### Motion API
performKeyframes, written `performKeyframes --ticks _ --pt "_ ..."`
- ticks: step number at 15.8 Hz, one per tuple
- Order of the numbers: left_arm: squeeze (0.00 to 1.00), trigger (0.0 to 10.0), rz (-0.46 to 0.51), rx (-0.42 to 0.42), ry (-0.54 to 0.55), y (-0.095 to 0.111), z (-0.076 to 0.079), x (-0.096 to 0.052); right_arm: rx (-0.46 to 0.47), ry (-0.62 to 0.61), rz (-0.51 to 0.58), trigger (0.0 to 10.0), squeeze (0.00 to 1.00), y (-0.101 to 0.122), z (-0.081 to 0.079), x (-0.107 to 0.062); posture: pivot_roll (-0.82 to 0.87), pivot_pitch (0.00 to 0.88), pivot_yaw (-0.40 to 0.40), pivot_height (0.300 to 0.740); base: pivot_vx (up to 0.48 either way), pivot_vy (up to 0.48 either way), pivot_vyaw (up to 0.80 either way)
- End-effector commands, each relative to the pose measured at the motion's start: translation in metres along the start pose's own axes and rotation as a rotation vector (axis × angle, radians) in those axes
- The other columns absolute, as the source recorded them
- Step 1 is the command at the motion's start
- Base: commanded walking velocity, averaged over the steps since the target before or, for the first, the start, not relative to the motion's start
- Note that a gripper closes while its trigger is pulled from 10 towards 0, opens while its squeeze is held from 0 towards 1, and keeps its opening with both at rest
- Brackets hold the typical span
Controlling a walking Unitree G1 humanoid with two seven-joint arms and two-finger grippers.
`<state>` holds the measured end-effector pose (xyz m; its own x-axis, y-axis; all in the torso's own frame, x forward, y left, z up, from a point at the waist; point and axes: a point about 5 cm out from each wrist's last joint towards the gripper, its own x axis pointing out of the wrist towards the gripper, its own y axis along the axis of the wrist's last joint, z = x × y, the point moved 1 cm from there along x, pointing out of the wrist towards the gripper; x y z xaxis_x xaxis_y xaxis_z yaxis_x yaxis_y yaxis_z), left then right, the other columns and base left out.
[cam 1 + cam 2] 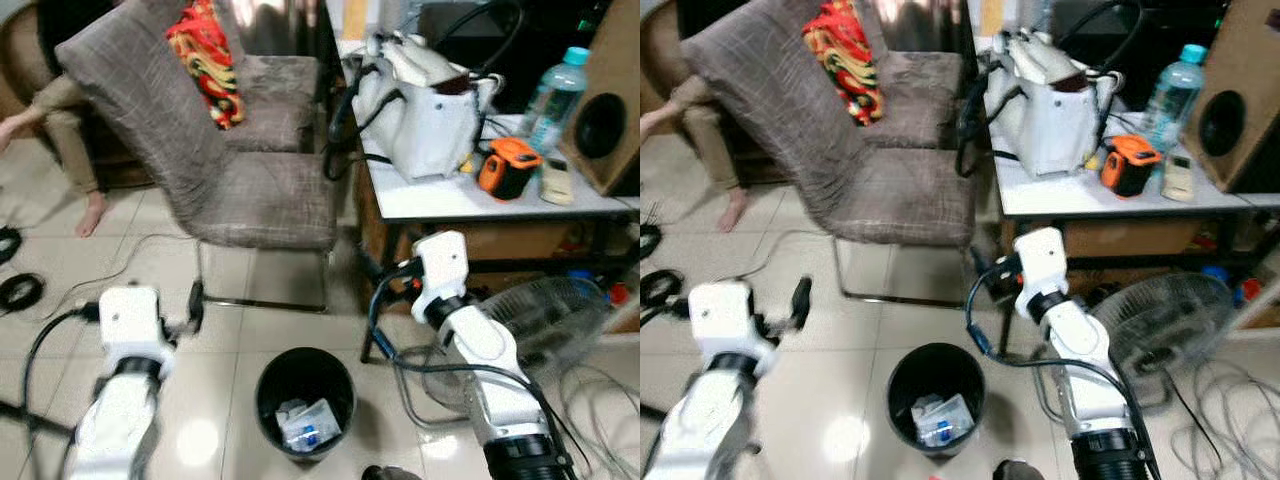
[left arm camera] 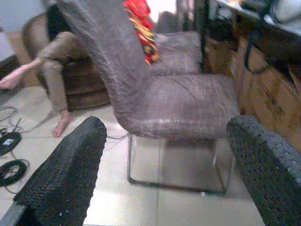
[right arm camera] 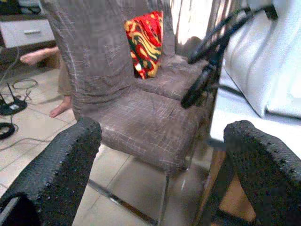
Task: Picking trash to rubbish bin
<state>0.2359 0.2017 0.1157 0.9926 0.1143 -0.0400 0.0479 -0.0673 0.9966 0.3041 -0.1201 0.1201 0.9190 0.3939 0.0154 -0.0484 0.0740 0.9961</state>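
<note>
Your rubbish bin (image 1: 304, 400) is sitting bottom centre on the tiled floor (image 1: 250, 325), trash (image 1: 308, 424) already lying inside. Left gripper (image 2: 169, 174) and right gripper (image 3: 162, 169) are both gaping wide, holding nothing, facing the grey chair (image 1: 230, 170) upper centre.

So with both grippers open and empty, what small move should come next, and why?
Probably turn to look for more trash: the bin already holds wrappers, and the left gripper and right gripper are open, holding nothing, facing the grey chair.
</note>
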Motion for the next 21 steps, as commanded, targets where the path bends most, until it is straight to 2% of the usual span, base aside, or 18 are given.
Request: performKeyframes --ticks 1,3,5,6,7,8,11,13,21 --pt "0.00 10.0 -0.019 0.006 0.005 -0.003 0.004 0.002 0.014 -0.011 0.006 10.0 0.00 0.005 0.000 0.000 -0.05 0.024 0.046 0.740 0.000 0.000 0.80" --pt "0.00 10.0 -0.007 0.012 -0.016 0.002 0.011 0.004 0.016 -0.007 -0.004 10.0 0.00 0.004 -0.004 -0.010 -0.07 0.050 0.042 0.740 0.000 0.000 0.80" --pt "0.00 10.0 -0.031 0.014 -0.001 -0.003 0.011 -0.007 0.020 -0.006 -0.037 10.0 0.00 -0.004 -0.012 -0.019 -0.03 0.082 0.029 0.740 0.000 0.000 0.80" --pt "0.00 10.0 -0.054 0.020 0.023 -0.005 0.006 -0.014 0.040 -0.008 -0.059 10.0 0.00 -0.008 -0.015 -0.024 -0.03 0.115 0.036 0.740 0.000 0.000 0.80" --pt "0.00 10.0 -0.063 0.027 0.018 -0.006 0.005 -0.016 0.027 -0.010 -0.062 10.0 0.00 -0.008 -0.014 -0.028 -0.03 0.125 0.036 0.740 0.000 0.000 0.80" --pt "0.00 10.0 -0.075 0.042 0.005 -0.009 0.005 -0.017 0.040 -0.032 -0.070 10.0 0.00 -0.008 -0.010 -0.028 -0.04 0.128 0.041 0.740 0.000 0.000 0.80" --pt "0.00 10.0 -0.070 0.048 0.008 -0.008 0.007 -0.013 0.050 -0.033 -0.059 10.0 0.00 -0.005 -0.015 -0.022 -0.02 0.112 0.042 0.740 0.000 0.000 0.80" --pt "0.00 10.0 -0.070 0.055 0.037 -0.006 -0.001 -0.010 0.052 -0.031 -0.055 10.0 0.00 -0.004 -0.016 -0.018 -0.02 0.096 0.045 0.740 0.000 0.000 0.80" --pt "0.00 10.0 -0.149 0.040 0.018 -0.017 0.004 -0.008 0.074 -0.038 -0.080 10.0 0.00 -0.008 -0.017 -0.023 -0.02 0.112 0.050 0.740 0.000 0.000 0.80"
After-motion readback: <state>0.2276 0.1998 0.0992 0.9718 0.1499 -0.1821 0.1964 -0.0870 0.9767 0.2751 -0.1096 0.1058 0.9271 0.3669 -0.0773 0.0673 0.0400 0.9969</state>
